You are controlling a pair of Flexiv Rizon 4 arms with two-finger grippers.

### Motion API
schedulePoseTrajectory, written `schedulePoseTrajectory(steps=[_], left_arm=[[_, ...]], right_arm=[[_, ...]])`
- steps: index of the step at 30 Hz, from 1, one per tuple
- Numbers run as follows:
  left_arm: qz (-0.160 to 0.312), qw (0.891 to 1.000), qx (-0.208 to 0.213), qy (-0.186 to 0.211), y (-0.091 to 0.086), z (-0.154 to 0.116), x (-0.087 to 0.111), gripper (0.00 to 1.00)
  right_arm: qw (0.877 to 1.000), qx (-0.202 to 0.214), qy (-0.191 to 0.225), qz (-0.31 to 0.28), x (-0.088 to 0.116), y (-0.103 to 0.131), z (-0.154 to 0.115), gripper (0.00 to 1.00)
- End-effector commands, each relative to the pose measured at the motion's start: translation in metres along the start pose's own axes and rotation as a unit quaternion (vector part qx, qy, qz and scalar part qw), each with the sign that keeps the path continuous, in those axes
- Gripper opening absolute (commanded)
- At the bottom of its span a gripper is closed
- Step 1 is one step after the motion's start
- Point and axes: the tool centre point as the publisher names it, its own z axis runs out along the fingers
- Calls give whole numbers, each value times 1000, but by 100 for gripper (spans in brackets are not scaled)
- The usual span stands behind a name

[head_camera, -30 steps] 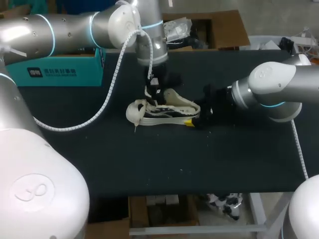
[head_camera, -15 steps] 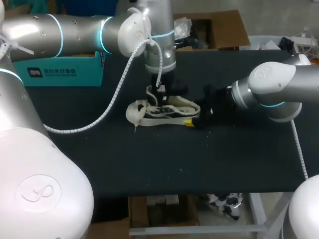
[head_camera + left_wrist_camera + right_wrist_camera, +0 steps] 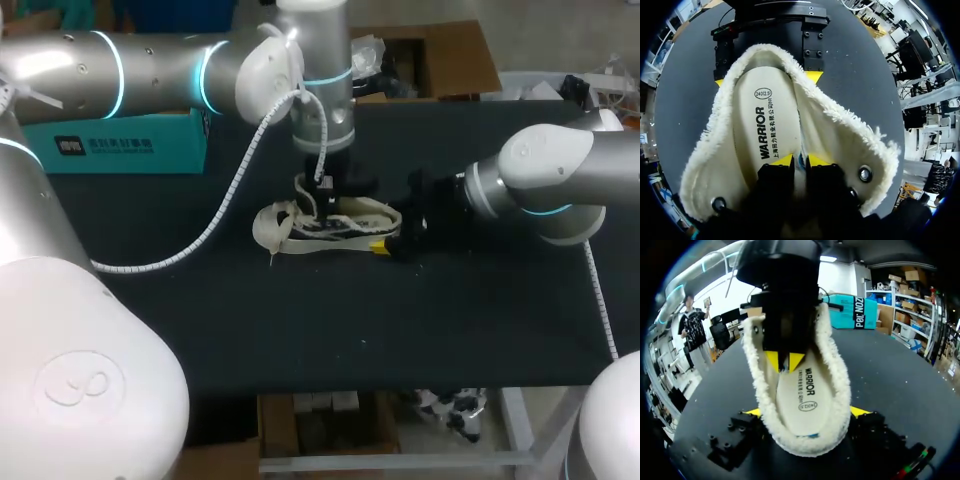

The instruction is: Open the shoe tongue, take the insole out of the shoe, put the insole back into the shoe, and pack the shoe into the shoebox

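A white shoe (image 3: 330,225) with a fleece lining rests on the black table (image 3: 330,340), toe to the left. Its pale printed insole (image 3: 765,130) lies inside. My left gripper (image 3: 327,200) comes straight down into the shoe's mouth by the tongue. In the left wrist view its fingers (image 3: 800,161) stand a narrow gap apart, with the edge of the insole at the gap. My right gripper (image 3: 392,235) is at the heel, one yellow tip against each side of it (image 3: 806,411). The right wrist view shows the left gripper (image 3: 784,361) over the insole (image 3: 805,400).
A teal shoebox (image 3: 120,140) stands at the table's back left, well away from the shoe. It also shows beyond the shoe in the right wrist view (image 3: 855,310). Bare black tabletop lies in front of the shoe.
My left arm has shifted right and down over the shoe's mouth, and its fingers have parted slightly. The right arm and the shoe have stayed put.
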Motion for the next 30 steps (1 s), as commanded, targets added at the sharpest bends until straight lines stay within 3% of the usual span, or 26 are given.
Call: schedulePoseTrajectory(steps=[1,16,20,23,27,30], left_arm=[[-3,1000,-3,-13,2,32,4,25],[-21,996,-8,-91,14,80,-30,33],[-27,990,-25,-136,17,92,-45,34],[-29,986,-35,-163,17,97,-58,40],[-33,981,-46,-186,17,105,-77,38],[-37,979,-46,-194,18,109,-91,28]], right_arm=[[1000,-2,0,0,-4,-7,5,0],[1000,-2,0,0,-4,-7,5,0],[1000,-2,0,0,-4,-7,5,0],[1000,-2,0,0,-4,-7,5,0],[1000,-2,0,0,-4,-7,5,0],[1000,-2,0,0,-4,-7,5,0]])
